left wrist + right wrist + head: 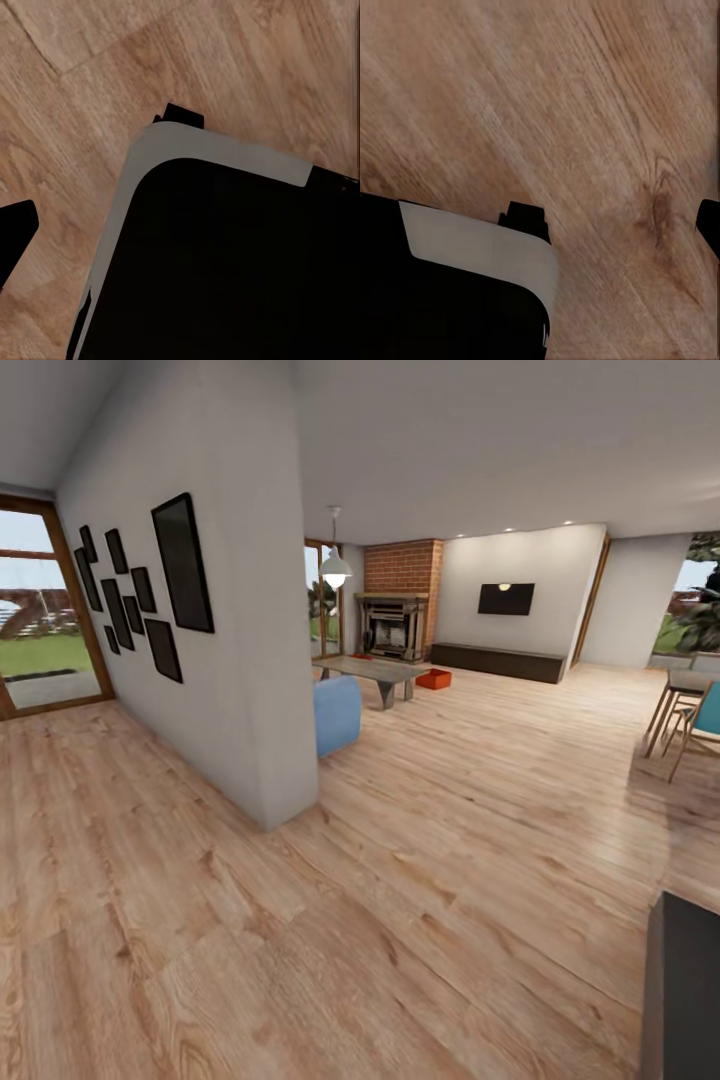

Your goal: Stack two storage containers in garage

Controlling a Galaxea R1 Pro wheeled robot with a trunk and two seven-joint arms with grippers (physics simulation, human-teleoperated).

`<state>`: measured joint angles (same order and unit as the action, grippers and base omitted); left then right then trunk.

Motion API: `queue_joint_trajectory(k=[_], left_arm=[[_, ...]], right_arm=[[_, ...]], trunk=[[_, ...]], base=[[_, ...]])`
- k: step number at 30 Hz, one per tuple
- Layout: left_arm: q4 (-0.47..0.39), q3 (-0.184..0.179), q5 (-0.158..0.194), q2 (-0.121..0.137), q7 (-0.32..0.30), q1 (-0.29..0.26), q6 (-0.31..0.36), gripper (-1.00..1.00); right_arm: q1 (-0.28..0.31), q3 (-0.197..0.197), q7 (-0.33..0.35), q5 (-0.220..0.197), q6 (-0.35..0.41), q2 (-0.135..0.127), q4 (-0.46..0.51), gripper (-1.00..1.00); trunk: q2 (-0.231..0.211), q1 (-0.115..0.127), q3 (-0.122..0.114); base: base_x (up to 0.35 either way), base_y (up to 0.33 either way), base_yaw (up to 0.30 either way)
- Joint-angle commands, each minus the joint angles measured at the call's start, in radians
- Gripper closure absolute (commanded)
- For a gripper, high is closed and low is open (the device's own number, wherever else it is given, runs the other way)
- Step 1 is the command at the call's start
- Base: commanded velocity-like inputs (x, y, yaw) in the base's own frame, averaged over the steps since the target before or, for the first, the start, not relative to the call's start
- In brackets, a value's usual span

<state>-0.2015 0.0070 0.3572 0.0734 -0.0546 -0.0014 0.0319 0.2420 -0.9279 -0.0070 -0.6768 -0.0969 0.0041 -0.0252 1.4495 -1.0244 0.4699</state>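
One orange-red storage container (434,679) sits on the light wood planks of the living room, far ahead, just right of the low grey-brown table (372,669). A small red shape (362,657) lies beyond the table near the brick fireplace (397,615); it is too small to identify. In the left wrist view my left gripper (180,247) hangs over my own dark base, one dark finger (16,229) showing at the frame edge. In the right wrist view my right gripper (540,225) also shows one finger (709,223). Both hold nothing.
A white partition wall (230,660) with black frames juts out ahead on the left, with a blue sofa (337,713) behind its end. Chairs and a table (685,710) stand at the right. A dark cabinet corner (685,990) sits at lower right. Open plank floor leads ahead.
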Motion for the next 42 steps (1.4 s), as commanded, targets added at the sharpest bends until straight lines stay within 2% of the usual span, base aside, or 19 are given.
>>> queue_joint_trajectory(k=[1,21,42], left_arm=[[-0.001,0.001,0.006,0.000,-0.004,0.000,0.003,-1.00],[-0.001,0.001,0.006,0.000,-0.004,0.000,0.003,-1.00],[-0.001,0.001,0.006,0.000,-0.004,0.000,0.003,-1.00]], right_arm=[[0.001,-0.008,-0.001,-0.006,-0.004,0.001,-0.002,-1.00],[0.001,-0.010,-0.001,-0.003,-0.004,0.001,-0.001,-1.00],[0.001,-0.009,-0.001,-0.004,-0.004,0.001,-0.001,-1.00]], trunk=[[0.000,-0.001,0.001],[0.000,-0.001,0.001],[0.000,-0.001,0.001]], base=[[0.333,0.000,0.000],[0.333,0.000,-0.010],[0.333,0.000,-0.280]])
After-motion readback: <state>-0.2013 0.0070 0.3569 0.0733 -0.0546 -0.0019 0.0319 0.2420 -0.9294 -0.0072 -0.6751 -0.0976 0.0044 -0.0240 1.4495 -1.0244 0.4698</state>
